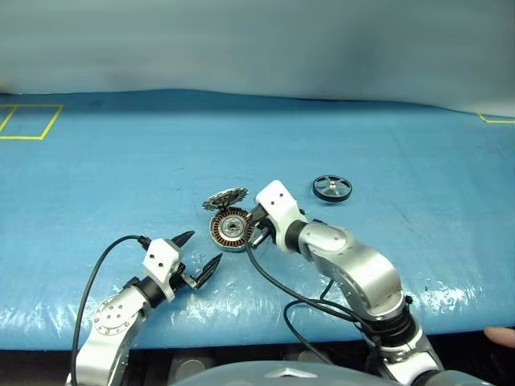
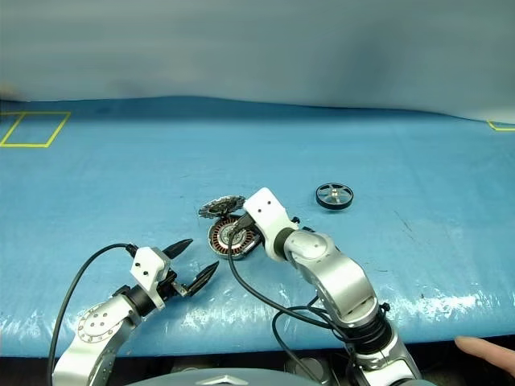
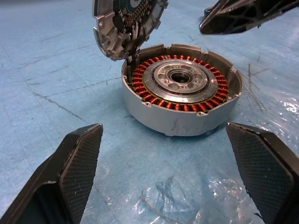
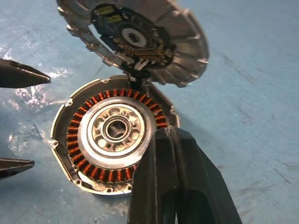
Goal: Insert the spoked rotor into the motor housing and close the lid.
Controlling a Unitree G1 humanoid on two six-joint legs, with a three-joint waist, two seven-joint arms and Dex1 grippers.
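The motor housing, a silver cup with copper windings, sits on the blue table in front of me. Its lid stands tilted up behind it, joined to the far rim by wires, with the circuit side facing the cup. The spoked rotor lies flat to the right, apart from both. My right gripper is shut with nothing in it, its tips over the housing's right rim. My left gripper is open on the near left side of the housing, a short gap away.
Yellow tape outlines mark the far left of the table, and another the far right. A person's fingertip shows at the near right table edge. Black cables trail from my right wrist.
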